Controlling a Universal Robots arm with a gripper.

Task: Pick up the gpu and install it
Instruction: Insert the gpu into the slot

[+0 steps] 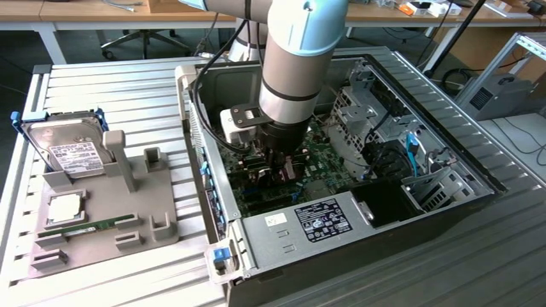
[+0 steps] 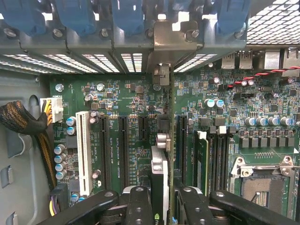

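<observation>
Got the gpu pinched edge-on in the hand, down inside the case over the motherboard slots (pickup done). Probably not fully seated yet, hard to tell.

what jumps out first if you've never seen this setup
The pale blue and silver robot arm reaching down into the open computer case catches the eye first. In the wrist view its gripper clamps the gpu edge-on above the slots of the green motherboard. At the exterior view's left, a hard drive stands tilted on a grey fixture.
</observation>
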